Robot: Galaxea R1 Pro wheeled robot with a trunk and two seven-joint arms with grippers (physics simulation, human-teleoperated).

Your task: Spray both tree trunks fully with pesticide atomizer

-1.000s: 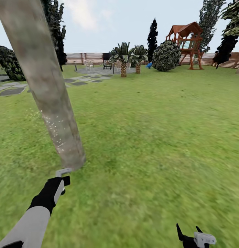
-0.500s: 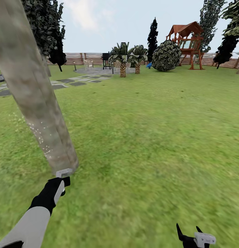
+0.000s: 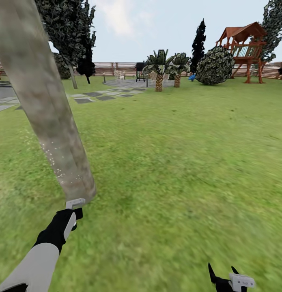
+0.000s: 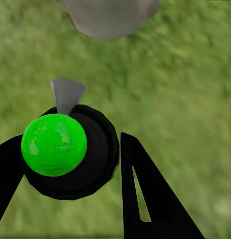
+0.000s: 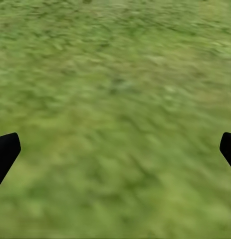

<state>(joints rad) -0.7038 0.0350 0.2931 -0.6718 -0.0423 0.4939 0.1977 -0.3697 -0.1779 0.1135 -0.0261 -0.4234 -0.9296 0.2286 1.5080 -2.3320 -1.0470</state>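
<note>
My left gripper (image 3: 74,209) is shut on the pesticide atomizer (image 4: 54,144), a round black bottle seen from above with a bright green top and a grey nozzle (image 3: 75,202). The nozzle points at the foot of a thick, pale mottled tree trunk (image 3: 47,109) right in front of it; the trunk's base (image 4: 110,17) lies just beyond the nozzle. White specks dot the trunk's lower part. A second tree (image 3: 67,28) with dark leaves stands far back on the left. My right gripper (image 3: 224,278) hangs open and empty low over the grass.
Green lawn (image 3: 181,162) spreads to the right and ahead. Grey paving slabs (image 3: 96,95), palm-like plants (image 3: 159,67), a round bush (image 3: 216,65) and a wooden play tower (image 3: 246,44) stand far back along the slat fence (image 3: 116,68).
The whole view has swung left, so the background has slid right. Both arms keep their places in the picture, and the nozzle stays at the trunk's base.
</note>
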